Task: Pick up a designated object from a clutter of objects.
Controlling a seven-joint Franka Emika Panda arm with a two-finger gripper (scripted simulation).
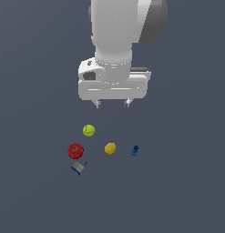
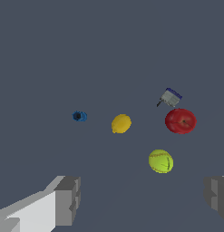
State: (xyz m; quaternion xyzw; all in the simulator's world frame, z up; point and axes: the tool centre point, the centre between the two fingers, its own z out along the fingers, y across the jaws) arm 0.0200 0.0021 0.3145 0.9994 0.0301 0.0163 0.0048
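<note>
A: End effector is seen hanging well above the surface, fingers spread wide, nothing held between them. In the wrist view one finger is seen at one edge of the frame and its mate at the opposite edge, the gap between them bare.

B: Noted. Where is the designated piece placed?

A: The small dark-blue cylindrical piece lies at the exterior view's right end of the clutter, apart from the rest. The lemon is its nearest neighbour, with a clear gap between them. In the wrist view only its round end face and part of its body are made out, so its pose cannot be settled.

B: And the others?

A: A yellow-green tennis ball, a red apple and a grey block with a blue edge are grouped toward the exterior view's left. The block sits just beside the apple.

B: Why is the wide opening kept?

A: It is judged a pre-grasp setting: room is left to straddle the piece. No approach is judged to be made yet; the end effector is not centred over the piece.

B: Risk?

A: Low crowding; rolling of the piece is judged possible.
</note>
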